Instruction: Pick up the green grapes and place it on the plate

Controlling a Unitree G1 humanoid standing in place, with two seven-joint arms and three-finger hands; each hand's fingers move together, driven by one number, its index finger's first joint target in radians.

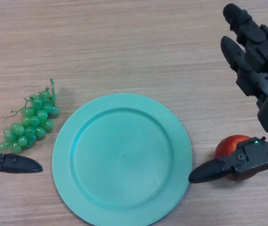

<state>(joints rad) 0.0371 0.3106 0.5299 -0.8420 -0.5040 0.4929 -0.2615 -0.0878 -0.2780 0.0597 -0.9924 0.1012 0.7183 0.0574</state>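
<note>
1. The green grapes (30, 121) lie on the counter (124, 42), just left of the plate (122, 159), apart from its rim and not yet lifted.
2. The bunch runs on a slant: stem end up and toward the plate, fat end down and to the left.
3. The left hand (12, 163) is the near one, fingers straight and spread wide, holding nothing. Its lower finger sits just below the bunch's low end, while another fingertip shows at the upper left edge, so the grapes lie in between.
4. The right hand (256, 80) is well away across the plate, fingers straight and empty, its thumb beside a red apple (230, 146).
5. My read: the left hand takes this, closing across the slant.
</note>
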